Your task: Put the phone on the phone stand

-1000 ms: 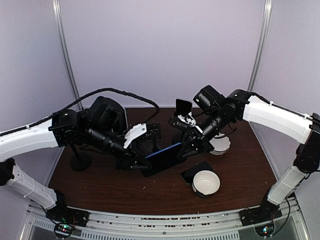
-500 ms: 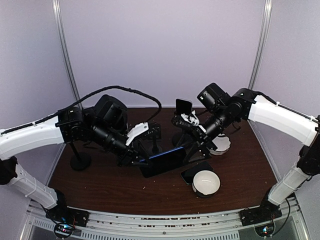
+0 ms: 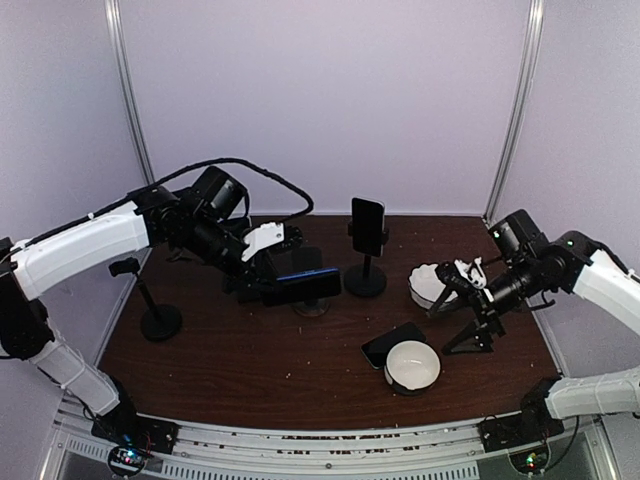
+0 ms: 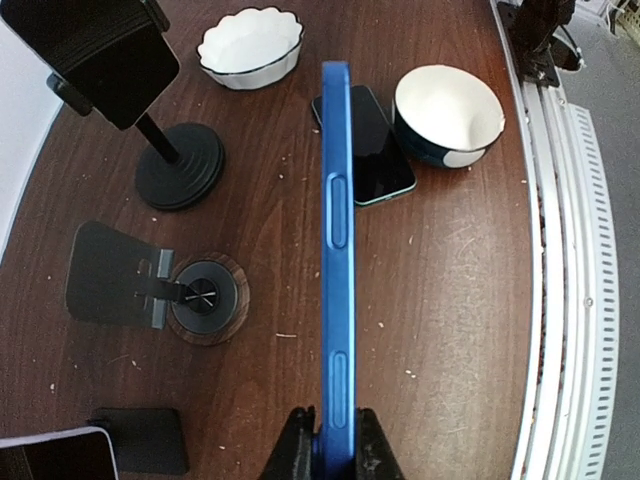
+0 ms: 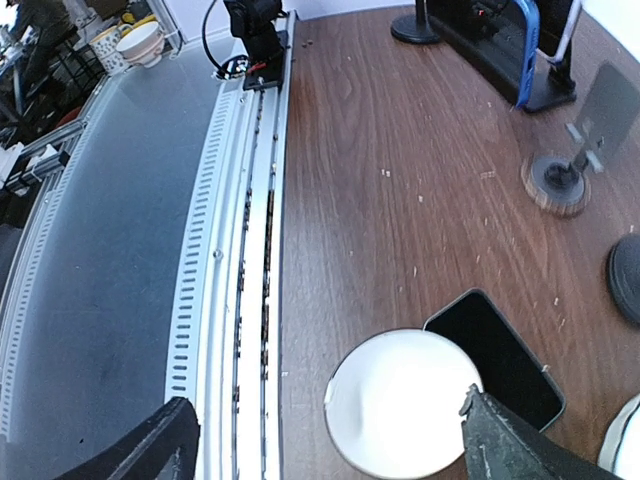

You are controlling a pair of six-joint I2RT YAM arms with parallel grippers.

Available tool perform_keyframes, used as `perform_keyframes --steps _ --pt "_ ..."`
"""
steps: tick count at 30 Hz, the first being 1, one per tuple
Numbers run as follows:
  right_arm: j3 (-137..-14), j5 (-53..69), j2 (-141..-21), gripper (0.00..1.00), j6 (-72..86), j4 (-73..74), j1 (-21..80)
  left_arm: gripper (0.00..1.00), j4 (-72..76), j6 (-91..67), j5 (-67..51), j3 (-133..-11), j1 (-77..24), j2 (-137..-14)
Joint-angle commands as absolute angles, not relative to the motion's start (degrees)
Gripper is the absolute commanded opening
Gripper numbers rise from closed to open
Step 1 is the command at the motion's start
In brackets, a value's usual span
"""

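Carrying the phone [image 4: 336, 200] to the stand [image 4: 190, 295] is, we judge, the step in hand. Our left gripper [image 4: 335, 445] is clamped on one end of the phone and holds it off the worktop [image 3: 250, 370] in the middle of the scene, long side level. The stand, a tilted plate on a round wooden base, sits bare just on the far side of the phone, apart from it. Our right gripper [image 3: 462, 318] hangs at the right with its jaws spread wide and nothing between them, above a bowl [image 5: 400, 400] and a dark phone [image 5: 500, 355] lying flat. Next, we reckon, the phone must move a short way to the plate, tip back to match its slope and come down against it. Only then should the left gripper loosen.
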State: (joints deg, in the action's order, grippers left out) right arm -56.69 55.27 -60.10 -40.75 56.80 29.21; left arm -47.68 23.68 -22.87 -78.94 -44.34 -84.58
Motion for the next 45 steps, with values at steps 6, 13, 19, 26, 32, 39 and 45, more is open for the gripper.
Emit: perform_keyframes --steps 6,13,19,26,32,39,45 --pt "-50.19 56.89 -56.56 0.92 -41.0 47.71 26.28 0.0 -47.08 32.77 -26.01 -92.37 -36.96 -99.91" --pt "-49.07 57.56 -57.06 0.91 -41.42 47.17 26.28 0.0 -46.44 34.21 -26.53 -98.21 -35.14 -107.61" --pt "-49.07 57.44 -57.37 0.9 -41.38 47.14 26.28 0.0 -46.43 35.28 -26.84 -102.93 -34.49 -111.38" --pt "-49.22 56.78 -57.89 0.9 -41.39 46.97 26.28 0.0 -47.8 35.34 -28.05 -105.53 -32.85 -114.46" --pt "-49.3 56.86 -58.35 0.9 -41.4 47.16 26.28 0.0 -48.7 35.76 -28.28 -107.22 -32.36 -116.1" --pt "-49.18 56.58 -58.61 0.9 -41.42 47.06 26.28 0.0 -48.71 35.67 -28.92 -108.52 -31.52 -118.48" --pt "-49.26 55.87 -59.1 0.89 -41.21 46.49 26.29 0.0 -50.33 36.32 -29.66 -109.92 -30.82 -120.38"
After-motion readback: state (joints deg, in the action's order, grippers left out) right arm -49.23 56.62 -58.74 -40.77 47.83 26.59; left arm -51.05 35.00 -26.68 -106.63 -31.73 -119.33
